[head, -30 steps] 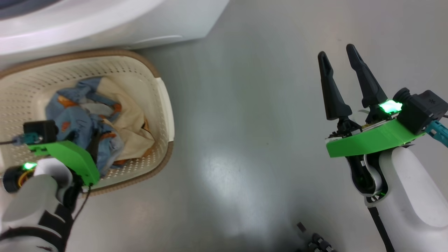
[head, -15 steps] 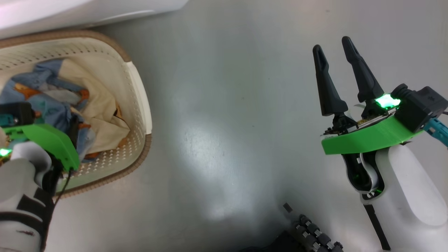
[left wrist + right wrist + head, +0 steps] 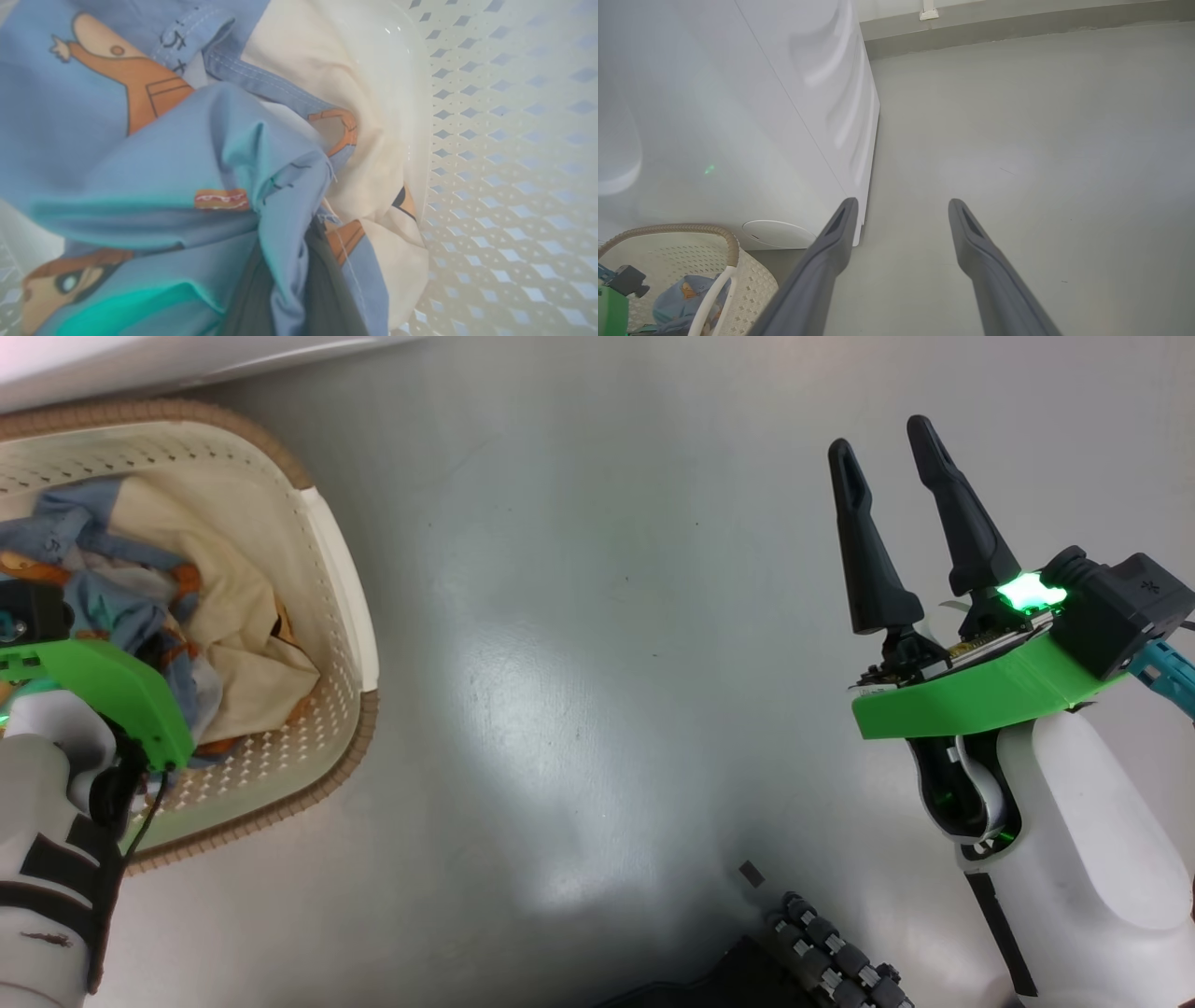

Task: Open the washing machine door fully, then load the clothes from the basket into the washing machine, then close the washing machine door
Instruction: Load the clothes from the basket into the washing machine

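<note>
**Head view.** The basket (image 3: 347,607) is seen at the left edge of the frame, standing on the grey floor (image 3: 607,691), with the clothes (image 3: 224,616) heaped inside it. The right gripper (image 3: 879,437) is held at the upper right over bare floor, its fingers apart and empty.

**Left wrist view.** The left gripper (image 3: 290,261) is shown at bottom centre, clamped on a fold of blue printed fabric.

**Right wrist view.** The washing machine (image 3: 738,116) is seen at the left, just beside the basket.

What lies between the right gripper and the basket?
Only bare grey floor between the right gripper and the basket, seen in the head view.
</note>
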Motion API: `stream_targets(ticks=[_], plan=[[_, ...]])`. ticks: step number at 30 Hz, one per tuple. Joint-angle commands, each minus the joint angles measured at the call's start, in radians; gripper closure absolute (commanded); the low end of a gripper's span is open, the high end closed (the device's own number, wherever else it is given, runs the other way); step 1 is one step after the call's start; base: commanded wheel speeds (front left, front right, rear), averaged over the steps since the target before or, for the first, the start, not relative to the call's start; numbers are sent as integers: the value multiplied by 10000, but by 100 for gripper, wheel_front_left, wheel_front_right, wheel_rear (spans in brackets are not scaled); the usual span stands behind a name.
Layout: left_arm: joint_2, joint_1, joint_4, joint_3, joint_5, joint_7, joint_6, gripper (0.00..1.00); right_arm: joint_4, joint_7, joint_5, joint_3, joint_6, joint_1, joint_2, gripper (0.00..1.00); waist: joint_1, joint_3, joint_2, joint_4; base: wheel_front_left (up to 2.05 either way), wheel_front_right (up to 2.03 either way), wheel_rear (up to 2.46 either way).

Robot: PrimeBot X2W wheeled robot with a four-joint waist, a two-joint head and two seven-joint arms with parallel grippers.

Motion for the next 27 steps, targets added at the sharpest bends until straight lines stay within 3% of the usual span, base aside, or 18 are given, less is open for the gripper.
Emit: stream_targets(ticks=[1, 14, 27], plan=[[324, 163, -27, 157, -122, -218, 30, 100, -186, -80, 20, 174, 46, 223, 30, 0, 0, -67, 0, 39, 0, 0, 0], [-366, 1150, -308, 70, -685, -1752, -166, 100, 23, -80, 70, 193, 46, 253, -110, 0, 0, -1538, 0, 543, 0, 0, 0], [-487, 2286, -1551, -566, -1643, -2625, -171, 100, 368, -80, 217, 228, 46, 658, -346, 0, 0, -3337, 0, 1017, 0, 0, 0]])
